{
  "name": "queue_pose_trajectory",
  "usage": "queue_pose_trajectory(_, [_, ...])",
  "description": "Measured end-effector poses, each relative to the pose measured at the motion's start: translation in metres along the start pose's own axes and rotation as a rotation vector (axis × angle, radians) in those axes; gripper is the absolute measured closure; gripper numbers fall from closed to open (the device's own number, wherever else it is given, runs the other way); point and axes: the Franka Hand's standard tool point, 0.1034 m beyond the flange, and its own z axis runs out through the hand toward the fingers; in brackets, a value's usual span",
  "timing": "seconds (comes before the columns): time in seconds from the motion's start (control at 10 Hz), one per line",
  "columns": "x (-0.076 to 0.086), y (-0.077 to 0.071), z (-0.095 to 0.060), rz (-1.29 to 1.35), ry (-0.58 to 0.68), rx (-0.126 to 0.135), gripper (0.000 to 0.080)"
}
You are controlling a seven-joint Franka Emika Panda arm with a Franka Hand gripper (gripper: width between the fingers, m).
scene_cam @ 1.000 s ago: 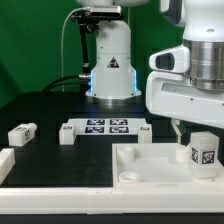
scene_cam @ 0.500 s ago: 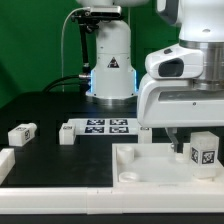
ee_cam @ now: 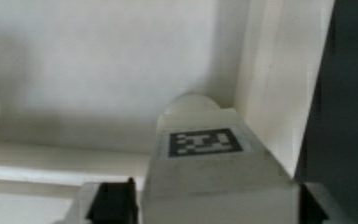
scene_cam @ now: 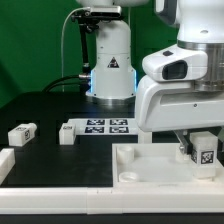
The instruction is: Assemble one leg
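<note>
Nearest lies the white square panel [scene_cam: 140, 172], its raised rim toward the exterior camera. Over its corner on the exterior view's right, the fingers [scene_cam: 186, 150] are closing around the leg [scene_cam: 207, 153], upright with its tag facing out. It stands on the panel. The arm's bulky wrist [scene_cam: 185, 95] hides the bench [scene_cam: 40, 108] behind. Farther left sit a loose tagged block [scene_cam: 22, 133], the marker board [scene_cam: 105, 126], then the arm's base [scene_cam: 110, 65].
</note>
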Motion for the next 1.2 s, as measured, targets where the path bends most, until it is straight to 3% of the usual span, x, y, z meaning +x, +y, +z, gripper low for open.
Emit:
queue_pose_trajectory(0.1, [0.000,0.000,0.000,0.000,0.000,0.000,0.0509])
queue_pose_trajectory(0.4, [0.000,0.000,0.000,0.085,0.002,0.002,0.0509])
queue_pose_trajectory(1.0, [-0.001,-0.010,0.001,1.098,0.040,-0.008,0.0508])
queue_pose_trajectory(1.2, [0.001,-0.010,0.001,1.303,0.053,-0.010,0.0508])
